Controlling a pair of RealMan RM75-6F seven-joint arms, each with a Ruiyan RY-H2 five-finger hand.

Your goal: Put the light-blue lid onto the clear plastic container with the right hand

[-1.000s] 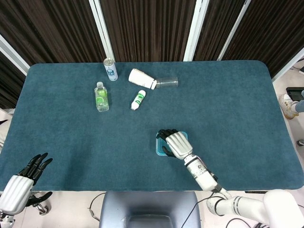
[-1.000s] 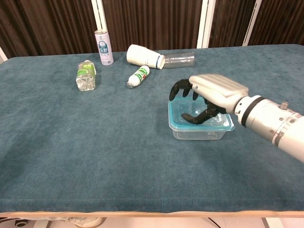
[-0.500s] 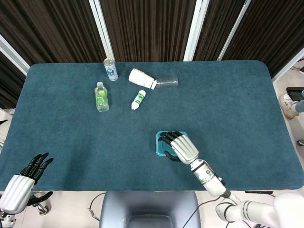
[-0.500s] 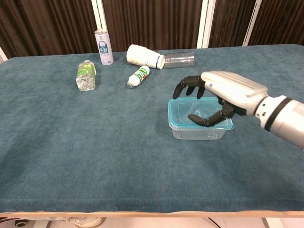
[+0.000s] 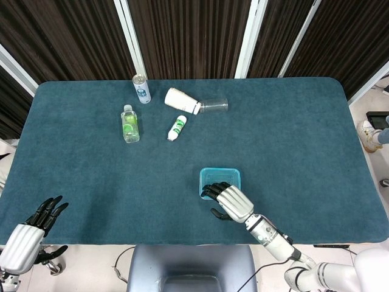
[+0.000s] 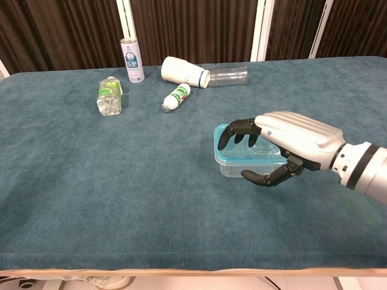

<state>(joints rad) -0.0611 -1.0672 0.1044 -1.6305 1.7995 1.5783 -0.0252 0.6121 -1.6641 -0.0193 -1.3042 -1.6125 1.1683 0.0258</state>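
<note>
The light-blue lid lies flat on top of the clear plastic container, right of the table's middle. My right hand hovers at the container's near side, fingers curved and apart, holding nothing; its dark fingertips reach over the lid's near edge in the chest view. My left hand hangs off the table's near-left corner, fingers spread and empty. It does not appear in the chest view.
At the back left of the teal table a white can stands and a green-label bottle lies on its side. A small white bottle, a tipped paper cup and a clear cup lie nearby.
My right hand has drawn back from on top of the lid toward the table's near edge. The lid stays on the container. The left hand has not moved.
</note>
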